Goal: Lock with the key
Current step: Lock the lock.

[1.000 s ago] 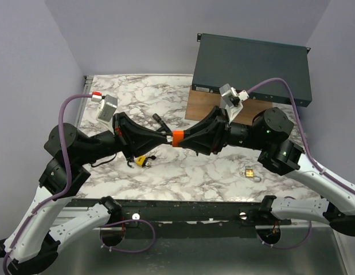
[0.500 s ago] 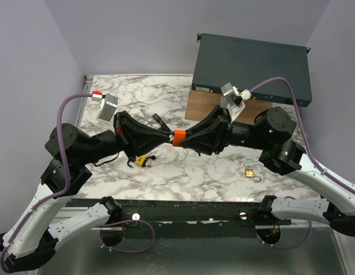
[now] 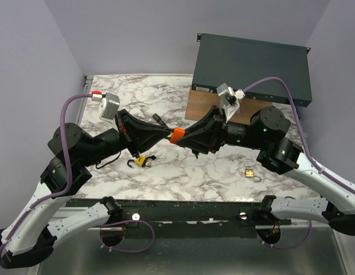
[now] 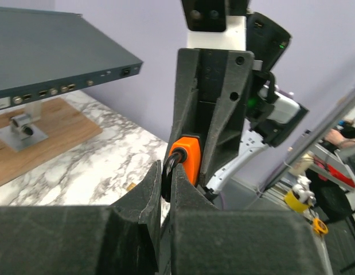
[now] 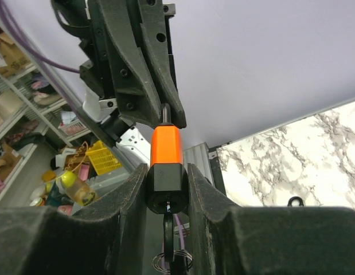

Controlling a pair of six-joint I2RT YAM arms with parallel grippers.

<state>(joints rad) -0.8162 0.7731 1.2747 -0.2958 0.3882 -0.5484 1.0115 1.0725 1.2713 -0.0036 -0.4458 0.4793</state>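
Observation:
An orange padlock [image 3: 177, 136] with a black base hangs in mid-air between both grippers, above the marble table [image 3: 211, 166]. My left gripper [image 3: 167, 134] is shut on its black shackle [image 4: 169, 171], and the orange body [image 4: 187, 157] shows just beyond the fingertips. My right gripper [image 3: 187, 137] is shut on the padlock's black base [image 5: 166, 183], with the orange part [image 5: 166, 146] sticking out past the fingers. A key [image 5: 168, 238] sits in the keyhole at the base, and its ring [image 5: 171, 260] hangs below. The two grippers face each other tip to tip.
A yellow padlock [image 3: 141, 161] with an open shackle lies on the table below the left gripper. A brass padlock [image 3: 250, 171] lies at the front right. A wooden board [image 3: 203, 106] and a dark grey box [image 3: 252, 66] stand at the back right. A small black object [image 3: 159, 120] lies near the middle.
Both grippers and the padlock between them have shifted slightly. The left wrist has tilted a little. Both holds are unchanged.

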